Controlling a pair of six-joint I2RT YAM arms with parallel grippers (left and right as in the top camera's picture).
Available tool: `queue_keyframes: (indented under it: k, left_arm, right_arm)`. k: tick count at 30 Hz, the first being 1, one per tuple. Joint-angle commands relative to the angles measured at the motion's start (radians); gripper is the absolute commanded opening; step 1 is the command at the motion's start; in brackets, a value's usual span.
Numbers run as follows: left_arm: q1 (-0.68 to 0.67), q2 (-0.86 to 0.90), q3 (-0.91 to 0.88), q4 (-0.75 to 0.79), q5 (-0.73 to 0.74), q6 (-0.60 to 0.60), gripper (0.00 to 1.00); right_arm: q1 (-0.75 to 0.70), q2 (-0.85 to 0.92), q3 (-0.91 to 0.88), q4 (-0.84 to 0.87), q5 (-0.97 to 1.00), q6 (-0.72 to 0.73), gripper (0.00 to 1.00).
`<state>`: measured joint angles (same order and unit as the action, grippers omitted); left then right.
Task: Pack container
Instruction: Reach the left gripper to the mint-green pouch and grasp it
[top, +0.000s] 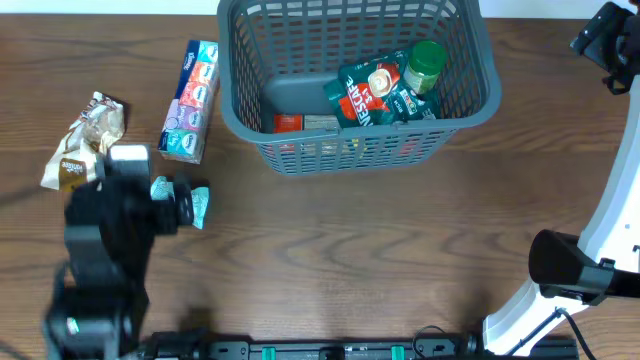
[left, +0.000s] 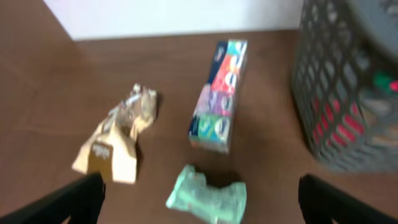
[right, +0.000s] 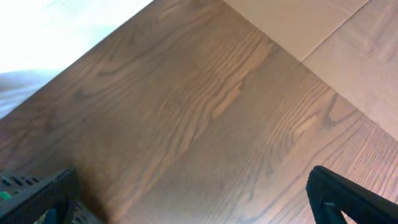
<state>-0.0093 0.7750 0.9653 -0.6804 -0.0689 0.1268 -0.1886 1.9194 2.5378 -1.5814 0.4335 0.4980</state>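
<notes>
The dark grey lattice basket (top: 460, 55) stands at the back middle, holding a green coffee packet (top: 362, 95), a green-lidded jar (top: 425, 65) and a red packet (top: 288, 122). Its side shows in the left wrist view (left: 348, 93). On the table to its left lie a long colourful tissue pack (top: 190, 100) (left: 219, 93), a crumpled tan snack packet (top: 85, 140) (left: 115, 146) and a small mint-green packet (top: 197, 204) (left: 208, 194). My left gripper (left: 200, 202) is open above the mint packet, fingers either side. My right gripper (right: 199, 202) is open and empty over bare wood.
The right arm's base (top: 570, 270) stands at the front right and its upper part (top: 610, 40) reaches the back right corner. The left arm's body (top: 100, 250) covers the front left. A lighter floor area (right: 323, 31) lies beyond the table edge.
</notes>
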Motion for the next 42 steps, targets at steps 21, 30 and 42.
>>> queue_keyframes:
  k: [21,30,42]
  left_arm:
    - [0.053,0.632,0.367,-0.331,0.124,-0.558,0.98]
    - [0.071,0.797,0.352,-0.371,0.124,-0.873,0.99]
    - [0.072,0.890,0.168,-0.253,0.109,-0.944,0.98]
  right_arm:
    - [-0.005,-0.008,0.004,-0.001,0.006,0.018,0.99]
    - [-0.005,-0.008,0.004,-0.001,0.006,0.018,0.99]
    - [-0.005,-0.008,0.004,-0.001,0.006,0.018,0.99]
